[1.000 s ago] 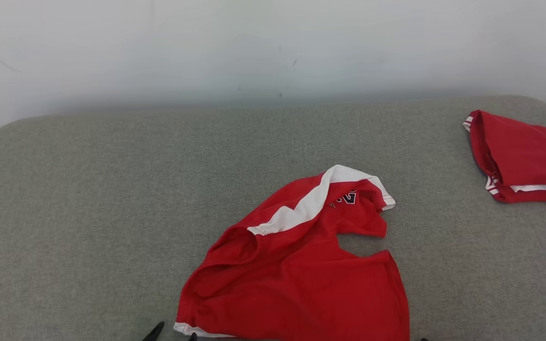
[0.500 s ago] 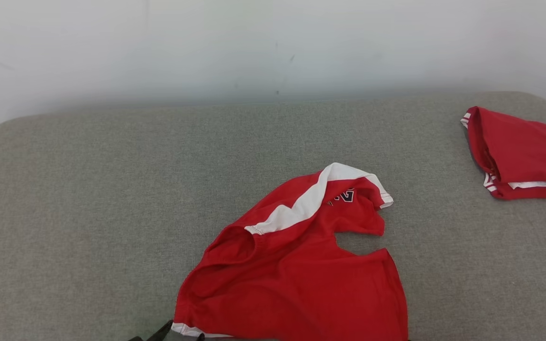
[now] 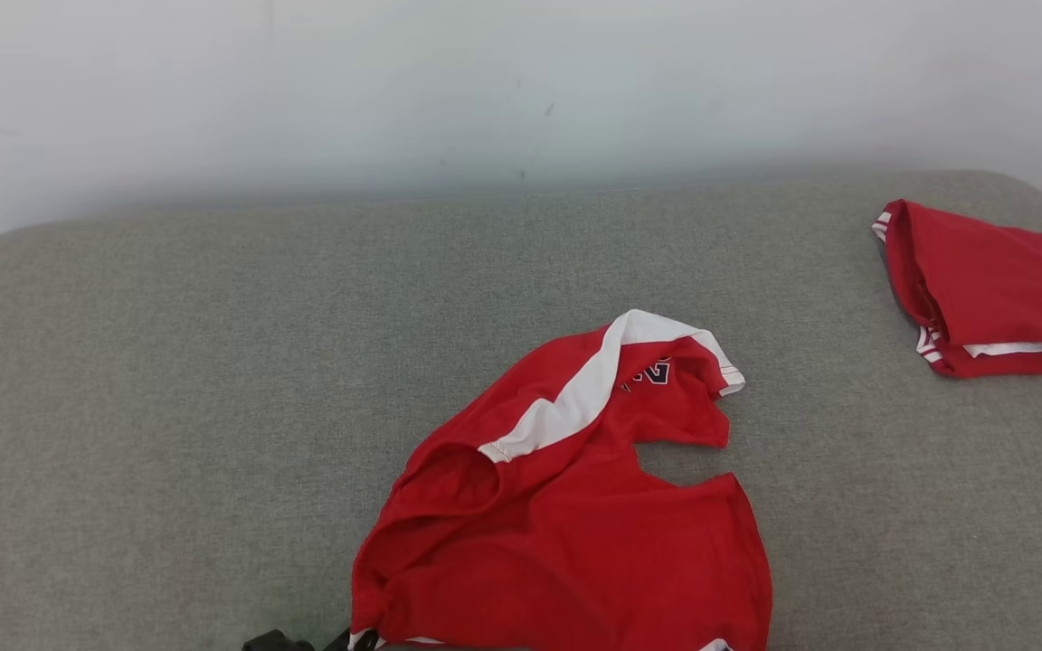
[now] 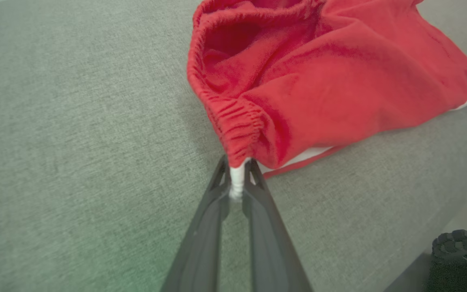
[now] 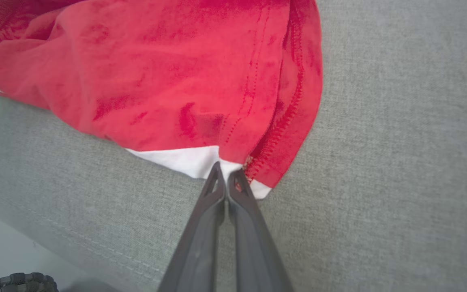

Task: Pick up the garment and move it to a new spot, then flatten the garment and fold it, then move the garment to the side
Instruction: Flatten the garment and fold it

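A crumpled red garment (image 3: 566,542) with white trim lies at the near middle of the grey cushion (image 3: 168,380). Its elastic waistband (image 4: 233,121) bunches up in the left wrist view. My left gripper (image 4: 236,170) is shut on the white edge at that waistband corner, and its dark tip (image 3: 340,640) shows at the head view's bottom edge. My right gripper (image 5: 225,172) is shut on the white hem (image 5: 181,159) at the garment's other near corner (image 5: 258,154). The cloth between the two grips sags in loose folds.
A second red garment (image 3: 996,289), folded, lies at the far right of the cushion. A pale wall (image 3: 485,81) rises behind. The cushion's front edge drops off just below the grippers, with a black ribbed wheel (image 4: 462,259) beyond it. Bare cushion spreads to the left.
The left gripper has closed on the garment's near left corner and drawn it in, bunching that edge. The head camera has shifted slightly.
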Robot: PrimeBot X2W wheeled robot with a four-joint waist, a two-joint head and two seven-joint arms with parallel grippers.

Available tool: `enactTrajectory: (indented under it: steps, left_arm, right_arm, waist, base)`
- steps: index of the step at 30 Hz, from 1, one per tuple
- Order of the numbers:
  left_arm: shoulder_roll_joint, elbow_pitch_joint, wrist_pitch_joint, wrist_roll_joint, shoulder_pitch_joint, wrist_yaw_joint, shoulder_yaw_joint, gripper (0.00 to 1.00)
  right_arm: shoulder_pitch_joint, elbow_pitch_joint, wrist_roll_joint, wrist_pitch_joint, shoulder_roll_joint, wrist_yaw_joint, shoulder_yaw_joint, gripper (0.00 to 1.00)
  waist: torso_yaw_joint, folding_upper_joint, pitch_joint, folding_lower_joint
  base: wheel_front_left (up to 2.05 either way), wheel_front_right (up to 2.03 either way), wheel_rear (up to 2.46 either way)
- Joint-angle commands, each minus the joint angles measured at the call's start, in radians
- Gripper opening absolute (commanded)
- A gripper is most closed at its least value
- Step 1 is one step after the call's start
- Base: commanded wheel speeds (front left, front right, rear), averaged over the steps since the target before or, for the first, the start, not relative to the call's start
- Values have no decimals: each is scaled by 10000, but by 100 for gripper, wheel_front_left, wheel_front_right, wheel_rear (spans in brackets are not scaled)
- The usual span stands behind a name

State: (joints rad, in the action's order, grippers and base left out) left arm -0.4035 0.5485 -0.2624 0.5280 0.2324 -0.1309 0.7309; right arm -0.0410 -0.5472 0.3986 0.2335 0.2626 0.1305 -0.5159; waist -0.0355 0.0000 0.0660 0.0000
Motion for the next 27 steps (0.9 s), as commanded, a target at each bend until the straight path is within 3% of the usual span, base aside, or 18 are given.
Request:
enactTrajectory:
  steps: [1,6,15,20,27]
  left_arm:
    - [-16,-48,-27,-1,56,11,-6,0]
    - [-114,-637,-28,-31,-280,11,-320,0]
    - [-489,-2198,-15,-69,204,13,-1132,0]
    - [-779,-2978,515,156,1562,13,-1222,0]
    - [-1126,-3694,1731,1024,4949,14,-1135,0]
  right_arm:
    - [-67,-15,101,73,-23,-1,-2,0]
    - [13,341,150,245,185,-1,117,0]
    - [-654,2062,86,296,597,-1,762,0]
    - [-1843,2706,469,-31,885,-1,1093,0]
    - [-4857,2855,789,-425,1032,-1,1455,0]
  waist:
    - [21,0,-18,0]
    - [99,0,-67,0]
    - [-9,0,-7,0]
    - [-84,0,338,0]
    - [-255,0,1770,0]
  base:
    - [0,0,0]
    - [0,0,0]
    - [0,0,0]
    - [0,0,0]
    - [0,0,0]
